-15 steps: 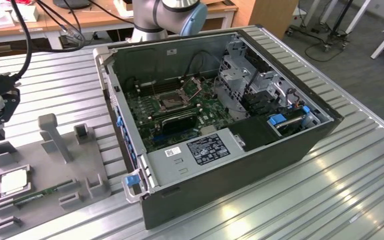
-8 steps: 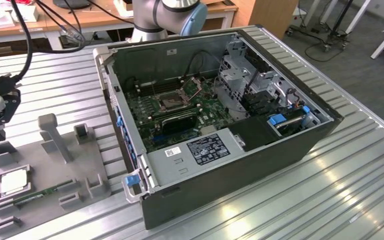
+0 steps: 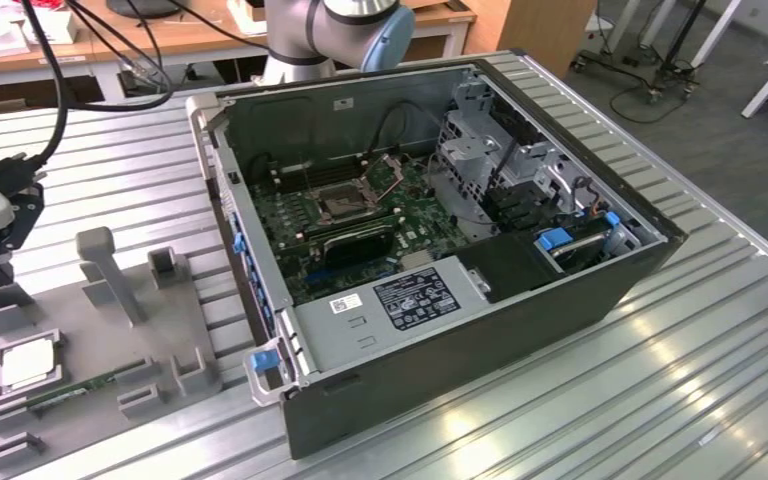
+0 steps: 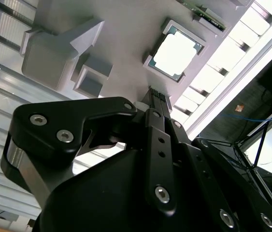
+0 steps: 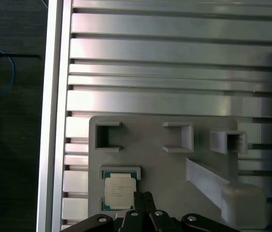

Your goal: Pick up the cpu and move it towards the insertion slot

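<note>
We note the cpu (image 5: pixel 120 192): flat square, pale silvery top, green rim, seated in a recess of the grey fixture (image 5: pixel 155 164) on the tabletop (image 5: pixel 164 67). End effector (image 5: pixel 143 195) near it, fingers together, empty, its body cut off. Insertion slot (image 3: pixel 345 200) well apart, lever hard to make out.

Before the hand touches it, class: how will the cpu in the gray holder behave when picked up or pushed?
Probably stiff: the cpu is a flat square with a metal top. Likely light, since it looks thin. Its smooth top may be slippery, and raised edges of the gray holder around it would probably block a sideways push.
</note>
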